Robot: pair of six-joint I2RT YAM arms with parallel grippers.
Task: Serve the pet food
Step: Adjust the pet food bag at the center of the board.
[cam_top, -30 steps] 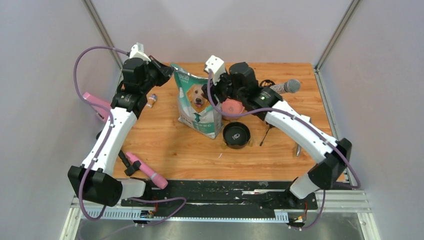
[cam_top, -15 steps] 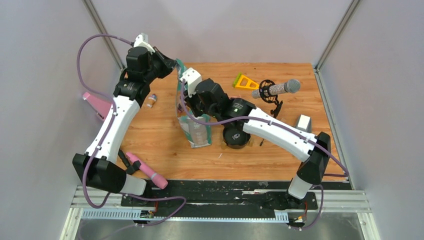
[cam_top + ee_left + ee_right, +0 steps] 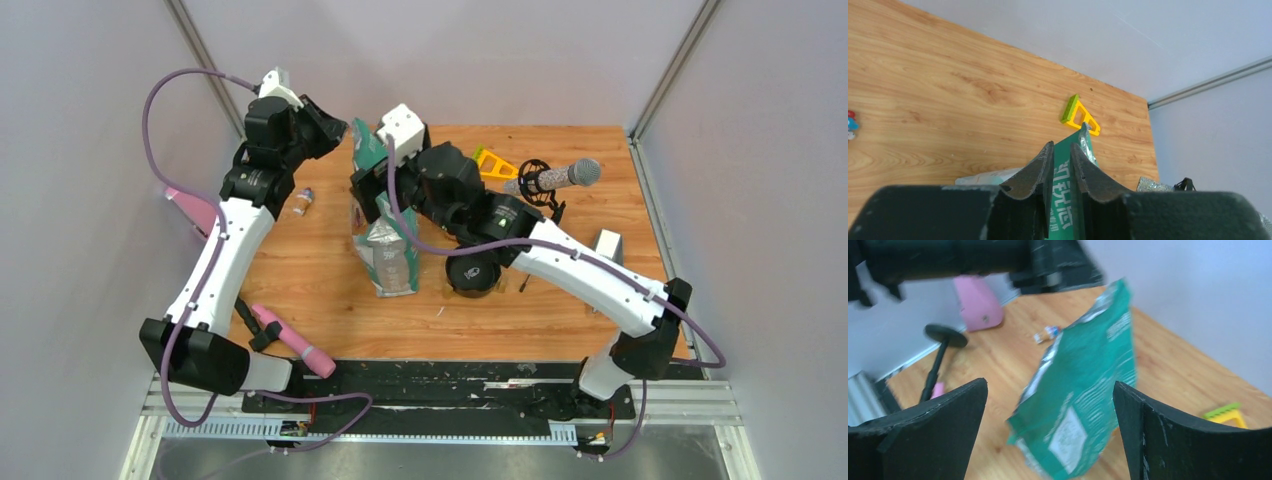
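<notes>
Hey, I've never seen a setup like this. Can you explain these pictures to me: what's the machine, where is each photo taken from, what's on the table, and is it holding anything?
These are two robot arms, left and right, bolted at the near edge of a wooden table. The wide picture looks down from above and behind them. The other two pictures come from a small camera on each wrist, so you see that arm's own fingers. On the table are a green and white pet food bag, a black bowl, a microphone, a yellow and green triangle and a pink tool. The left hand pinches the bag's top edge. The right hand is wide open, facing the bag without gripping it.
</notes>
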